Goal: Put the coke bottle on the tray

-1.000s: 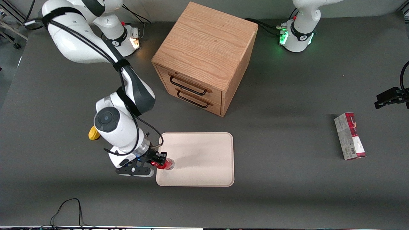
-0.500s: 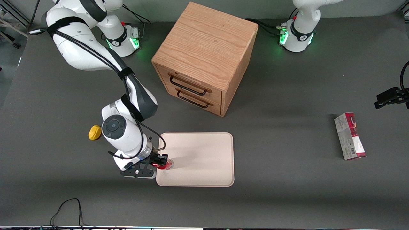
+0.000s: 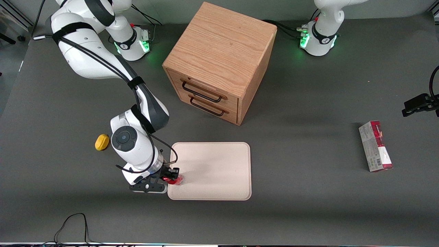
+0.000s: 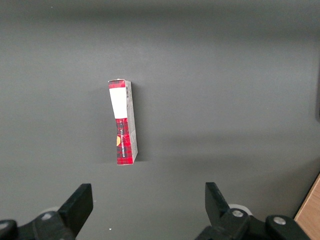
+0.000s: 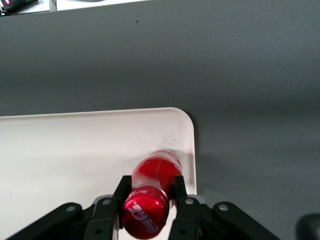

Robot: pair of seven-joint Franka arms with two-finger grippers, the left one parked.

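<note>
Coke bottle (image 3: 175, 179) in front view: mostly hidden by gripper (image 3: 170, 177); only small red patch visible. Contact between bottle base and tray (image 3: 219, 171): cannot tell. Right wrist view: gripper (image 5: 151, 197) body cut off by frame edge; tray (image 5: 75, 150) cut off. Carton (image 3: 375, 145) print too small to read.

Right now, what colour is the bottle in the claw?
Red; the bottle shows best in the right wrist view, held by the claw.
</note>
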